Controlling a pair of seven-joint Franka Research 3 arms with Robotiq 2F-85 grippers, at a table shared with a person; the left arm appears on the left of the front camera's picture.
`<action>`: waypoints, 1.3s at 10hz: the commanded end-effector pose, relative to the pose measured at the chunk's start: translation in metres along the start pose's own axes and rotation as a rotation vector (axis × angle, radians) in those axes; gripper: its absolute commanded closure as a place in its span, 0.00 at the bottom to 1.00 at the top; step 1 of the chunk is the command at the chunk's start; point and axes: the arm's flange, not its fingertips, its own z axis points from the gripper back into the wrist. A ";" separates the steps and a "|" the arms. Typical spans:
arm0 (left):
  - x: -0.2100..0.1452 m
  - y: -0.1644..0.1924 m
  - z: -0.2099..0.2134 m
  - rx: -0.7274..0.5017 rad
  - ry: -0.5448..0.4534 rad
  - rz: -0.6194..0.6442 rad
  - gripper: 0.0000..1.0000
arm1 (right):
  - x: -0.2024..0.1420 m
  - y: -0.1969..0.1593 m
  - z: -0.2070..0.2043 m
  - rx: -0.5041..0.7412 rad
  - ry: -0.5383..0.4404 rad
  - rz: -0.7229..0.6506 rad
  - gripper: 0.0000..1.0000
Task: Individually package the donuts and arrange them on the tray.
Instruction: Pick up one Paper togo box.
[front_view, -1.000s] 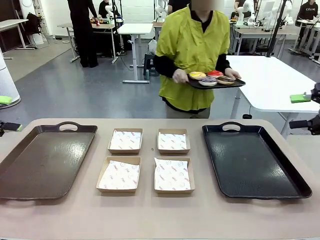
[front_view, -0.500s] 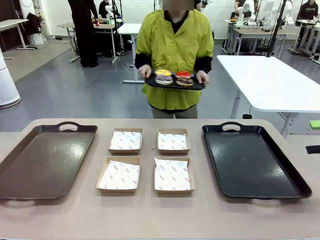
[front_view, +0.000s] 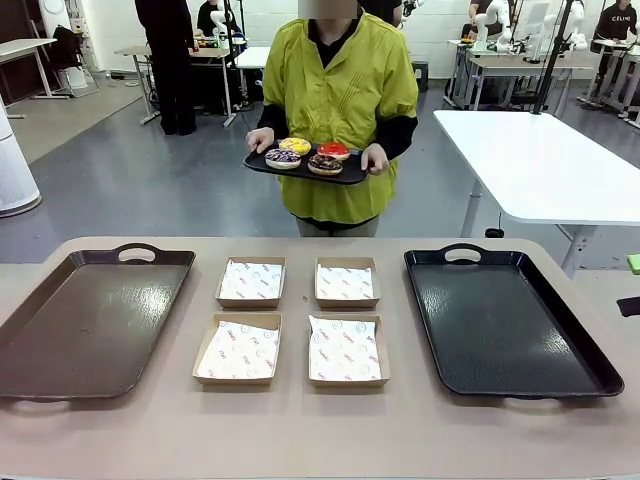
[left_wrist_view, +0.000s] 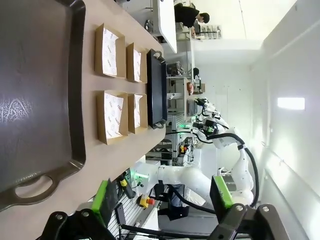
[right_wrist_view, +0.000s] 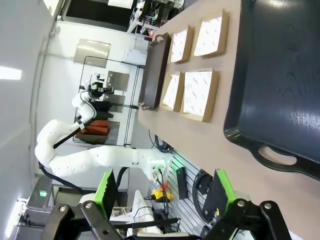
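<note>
Left tool (left_wrist_view: 163, 196) hangs off to the left, fingers spread wide, nothing between them. On the surface (front_view: 300, 435), the brown tray (front_view: 60, 330) sits near the left edge, then four paper-lined boxes (front_view: 240, 350) with narrow gaps between them, then the black tray (front_view: 520, 330) on the right. The near strip is bare. The donuts (front_view: 305, 157) ride on a small dark tray (front_view: 352, 177) a person (front_view: 340, 90) holds past the far edge. Right tool (right_wrist_view: 163, 190) is spread too, empty.
</note>
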 end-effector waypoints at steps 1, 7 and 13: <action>-0.002 0.004 0.003 -0.037 -0.002 0.016 0.00 | 0.001 -0.003 0.001 0.007 -0.010 -0.026 0.00; -0.002 0.004 0.003 -0.037 -0.002 0.016 0.00 | 0.001 -0.003 0.001 0.007 -0.010 -0.026 0.00; -0.002 0.004 0.003 -0.037 -0.002 0.016 0.00 | 0.001 -0.003 0.001 0.007 -0.010 -0.026 0.00</action>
